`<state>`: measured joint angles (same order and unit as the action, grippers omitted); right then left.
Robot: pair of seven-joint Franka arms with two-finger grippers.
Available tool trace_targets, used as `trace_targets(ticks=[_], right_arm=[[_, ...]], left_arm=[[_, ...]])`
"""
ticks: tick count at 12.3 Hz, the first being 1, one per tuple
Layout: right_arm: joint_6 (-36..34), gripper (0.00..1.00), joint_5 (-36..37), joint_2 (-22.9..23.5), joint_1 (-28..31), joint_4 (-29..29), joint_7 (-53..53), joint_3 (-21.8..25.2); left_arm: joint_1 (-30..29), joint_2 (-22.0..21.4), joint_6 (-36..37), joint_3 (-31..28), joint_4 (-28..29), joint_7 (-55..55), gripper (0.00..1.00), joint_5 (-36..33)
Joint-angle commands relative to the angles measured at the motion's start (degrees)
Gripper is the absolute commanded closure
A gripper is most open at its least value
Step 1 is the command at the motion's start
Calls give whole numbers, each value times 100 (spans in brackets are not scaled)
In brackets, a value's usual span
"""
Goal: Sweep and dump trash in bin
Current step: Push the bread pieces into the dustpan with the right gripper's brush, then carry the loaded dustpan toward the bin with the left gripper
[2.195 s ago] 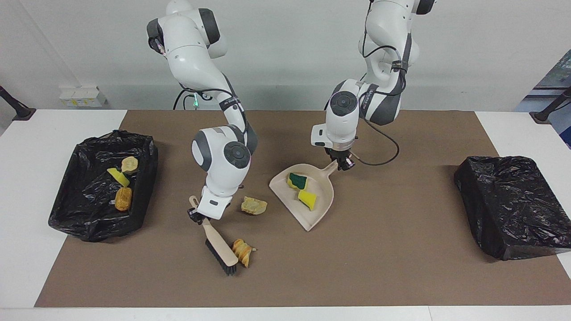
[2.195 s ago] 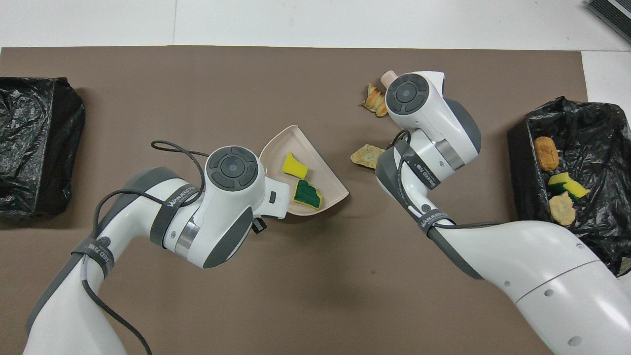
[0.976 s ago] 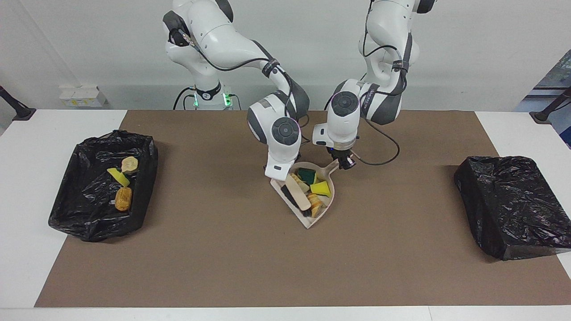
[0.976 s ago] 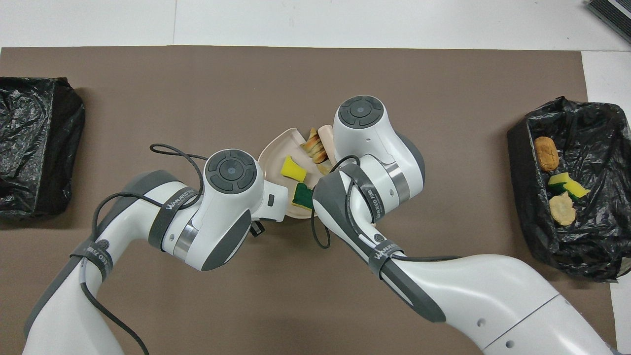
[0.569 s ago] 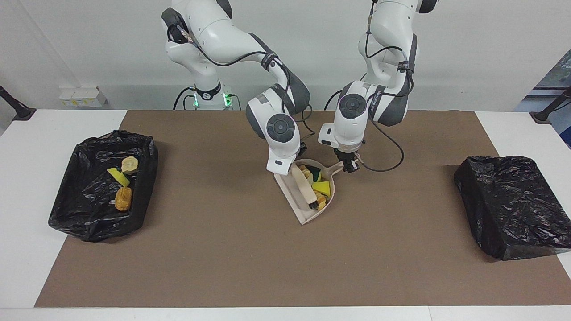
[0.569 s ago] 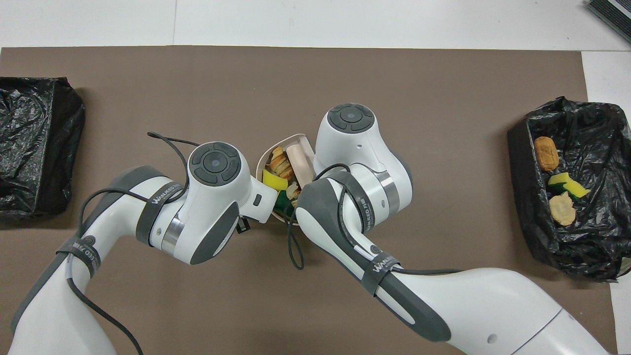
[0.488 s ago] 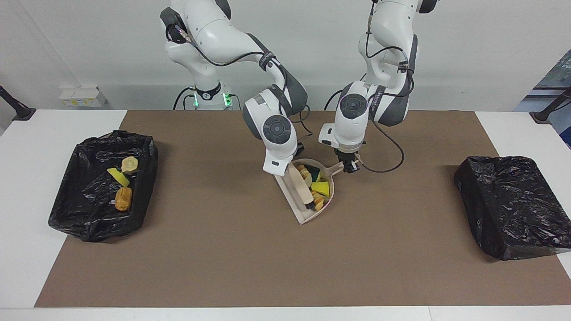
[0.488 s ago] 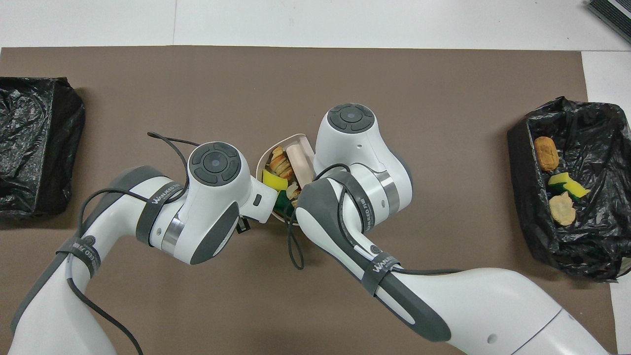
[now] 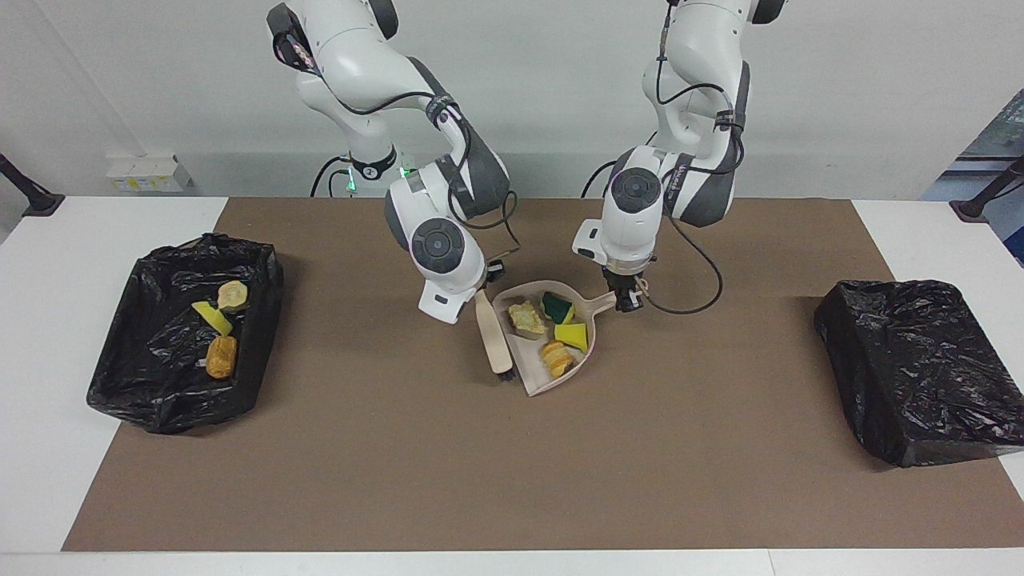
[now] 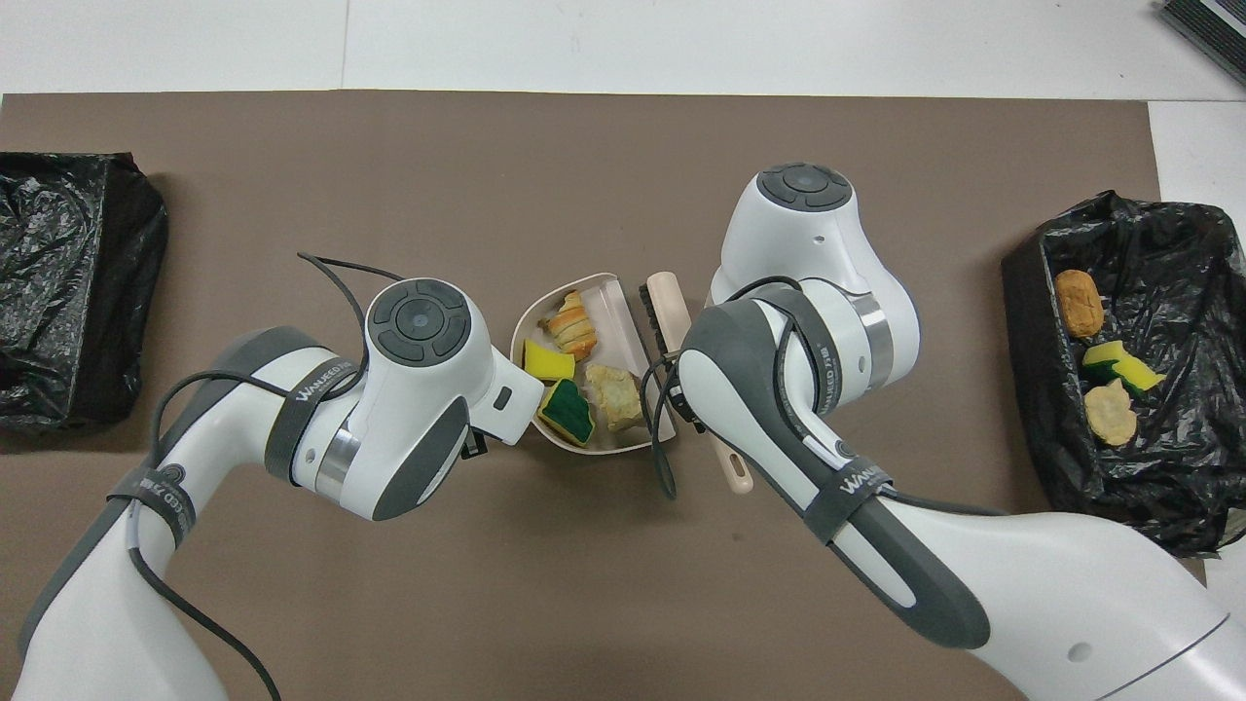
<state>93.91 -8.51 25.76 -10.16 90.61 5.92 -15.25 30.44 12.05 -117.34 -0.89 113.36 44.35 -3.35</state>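
Beige dustpan (image 9: pixel 586 356) carries yellow, green-topped and tan scraps (image 9: pixel 556 328) (black-lined bin (image 9: pixel 120 376) likewise).

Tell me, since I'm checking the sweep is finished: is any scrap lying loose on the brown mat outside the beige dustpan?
No: the brown mat is bare of scraps, and four sit inside the beige dustpan.

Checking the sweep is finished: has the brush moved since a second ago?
Yes. The brush, in the right pincer, has come out of the dustpan and now sits beside it, toward the open bin.
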Motion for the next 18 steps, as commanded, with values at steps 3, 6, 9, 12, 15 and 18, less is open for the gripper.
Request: trace_targets(ticks=[3, 6, 9, 12, 15, 18], right_arm=[[-171, 100, 200, -492, 426, 221, 145, -30], [-163, 100, 253, -677, 628, 203, 313, -30], [-84, 100, 315, -730, 541, 247, 787, -74], [319, 100, 306, -1019, 278, 754, 1130, -83], [768, 100, 271, -1476, -99, 1528, 1411, -83], [1215, 100, 96, -1995, -776, 2328, 2209, -92]], left_arm=[[-431, -561, -18, -16, 142, 986, 100, 18], [-1029, -1045, 254, -16, 142, 1628, 100, 18], [-1705, -1319, 369, -51, 64, 2111, 100, -86], [-2645, -1345, 369, -51, -182, 3120, 100, -254], [-3769, -1223, 185, -60, -489, 3844, 100, -254], [-4685, -759, -60, -60, -1182, 5106, 100, -263]])
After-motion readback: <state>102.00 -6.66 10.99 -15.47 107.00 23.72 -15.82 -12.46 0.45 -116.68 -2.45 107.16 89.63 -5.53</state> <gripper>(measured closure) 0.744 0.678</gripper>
